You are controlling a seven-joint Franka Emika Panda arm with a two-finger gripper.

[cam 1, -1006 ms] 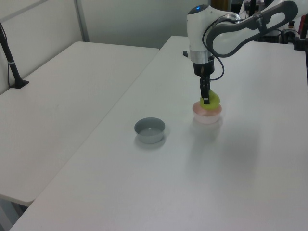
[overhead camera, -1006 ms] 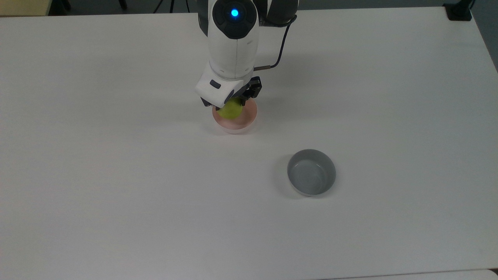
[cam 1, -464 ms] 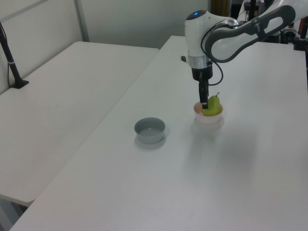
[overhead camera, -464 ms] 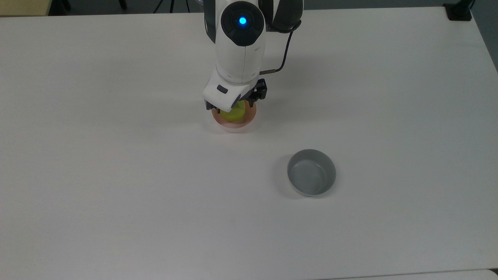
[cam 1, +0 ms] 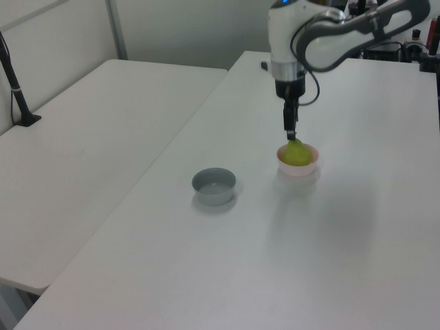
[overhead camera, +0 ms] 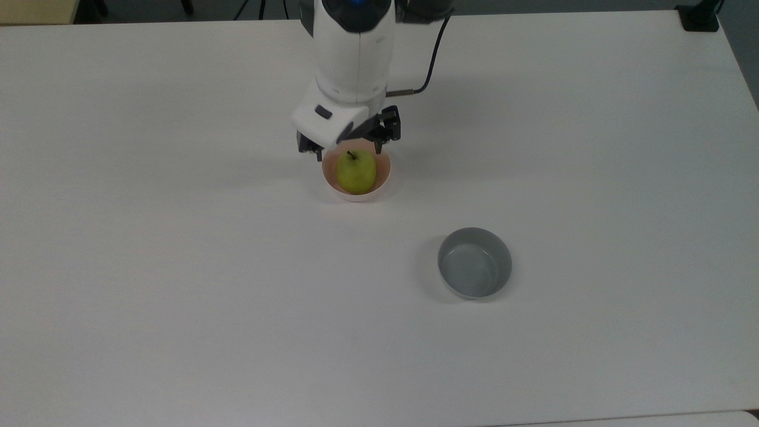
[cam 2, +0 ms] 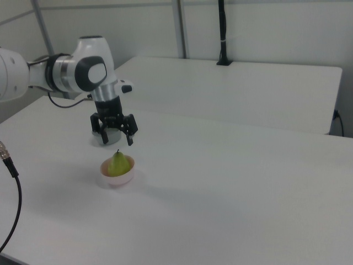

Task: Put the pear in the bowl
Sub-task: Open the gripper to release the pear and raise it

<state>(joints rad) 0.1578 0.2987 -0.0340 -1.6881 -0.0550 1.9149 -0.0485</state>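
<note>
The yellow-green pear (overhead camera: 356, 171) stands upright, stem up, inside the pale pink bowl (overhead camera: 356, 197). My gripper (overhead camera: 345, 143) hangs open just above it, its fingers spread to either side of the stem and touching nothing. In the left view the pear (cam 1: 296, 152) fills the bowl (cam 1: 297, 168), and the gripper (cam 1: 291, 133) is right over the stem. In the right view the open gripper (cam 2: 116, 139) hovers a short way above the pear (cam 2: 117, 164) in the bowl (cam 2: 117, 178).
An empty grey bowl (overhead camera: 474, 262) sits on the white table toward the top view's lower right, also seen as the grey bowl (cam 1: 214, 185) in the left view. A black post base (overhead camera: 702, 18) stands at the table's far corner. A second table adjoins.
The gripper has opened and let go of the pear, which now rests in the pink bowl. The gripper has risen clear above it.
</note>
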